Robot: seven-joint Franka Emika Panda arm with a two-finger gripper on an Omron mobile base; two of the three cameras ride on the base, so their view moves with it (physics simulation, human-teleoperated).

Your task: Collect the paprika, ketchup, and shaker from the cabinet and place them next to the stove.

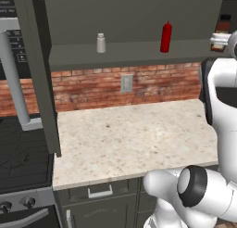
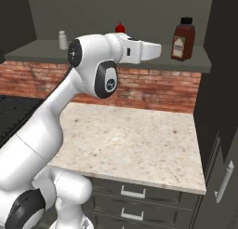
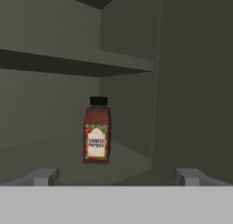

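On the cabinet (image 1: pixel 139 53) shelf, left to right: shaker (image 1: pixel 101 42), ketchup (image 1: pixel 165 37), paprika (image 3: pixel 97 132). The gripper (image 3: pixel 116 176), jaws fully apart and empty, points squarely at the paprika from short of the shelf, presumably to straddle it.

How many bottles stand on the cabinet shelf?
3: shaker at the left, ketchup in the middle, paprika at the right end. None looks hidden.
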